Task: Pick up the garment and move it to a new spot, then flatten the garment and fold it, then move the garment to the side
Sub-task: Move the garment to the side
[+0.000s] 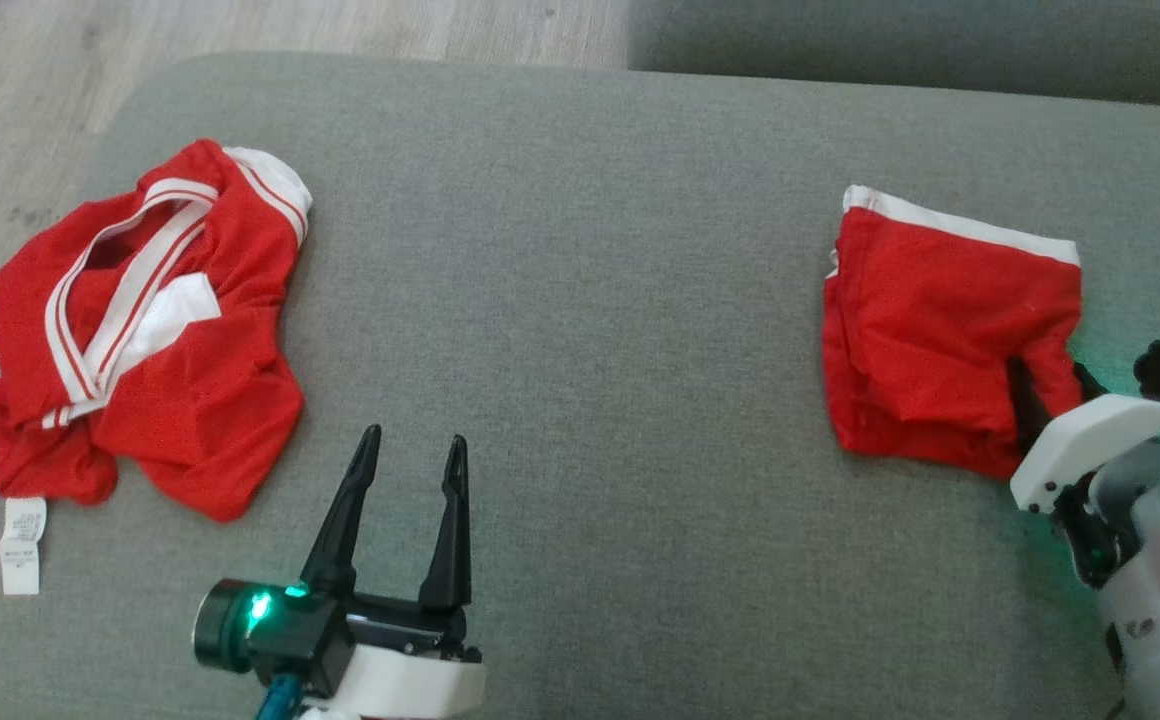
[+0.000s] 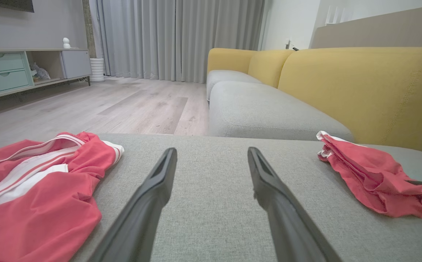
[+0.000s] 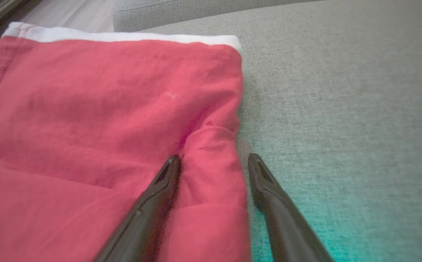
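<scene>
A folded red garment (image 1: 940,320) with a white band along its far edge lies at the right of the grey cushion (image 1: 590,250). My right gripper (image 1: 1052,385) is open at its near right corner. In the right wrist view the fingers straddle a raised fold on the edge of the folded garment (image 3: 105,109); the left fingertip (image 3: 171,165) rests on the cloth and the right one on bare cushion. A crumpled red shirt (image 1: 150,340) with white striped trim lies at the left. My left gripper (image 1: 414,440) hovers open over bare cushion between the two, holding nothing.
The cushion's far edge drops to a wooden floor (image 1: 20,80). The shirt's white label (image 1: 22,545) trails toward the near left edge. A grey and yellow sofa (image 2: 360,83) stands beyond, with a low cabinet (image 2: 14,69) across the room.
</scene>
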